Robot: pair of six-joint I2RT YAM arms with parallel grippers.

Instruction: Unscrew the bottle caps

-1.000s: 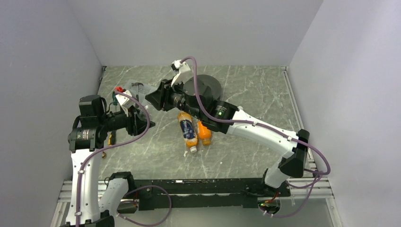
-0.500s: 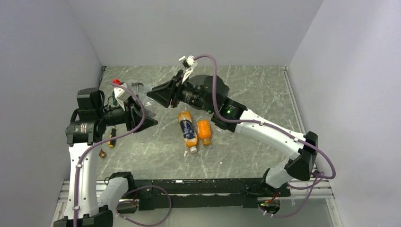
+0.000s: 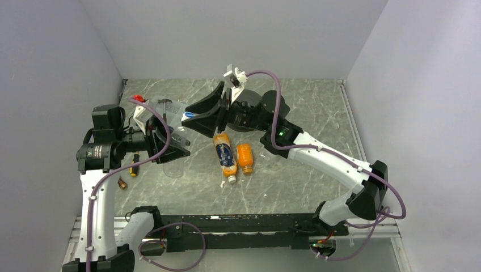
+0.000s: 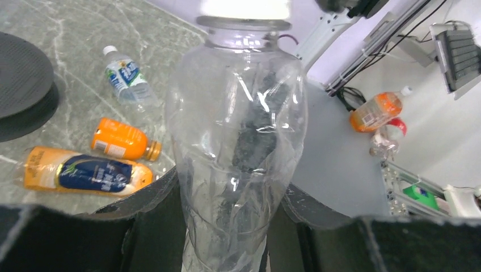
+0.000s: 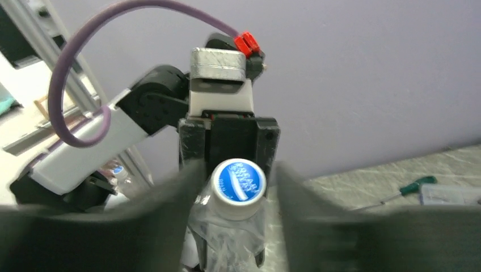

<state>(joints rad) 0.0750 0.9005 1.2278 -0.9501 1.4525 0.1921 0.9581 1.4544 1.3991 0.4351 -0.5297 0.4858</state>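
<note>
A crumpled clear bottle sits tilted between the jaws of my left gripper, which is shut on its lower body. In the top view this left gripper holds the clear bottle tilted toward the right arm. Its bottle cap is white with a blue top and sits on the neck. My right gripper straddles the cap, open, with a gap on the right side. A tall orange bottle with a blue label and a short orange bottle lie on the table.
A big black disc lies at the back behind the right arm. A screwdriver lies by the left arm. A small labelled bottle lies on the marble table. Grey walls close in three sides.
My right gripper has opened off the blue-topped cap and its arm has shifted right. The left arm has swung the clear bottle slightly toward the middle.
</note>
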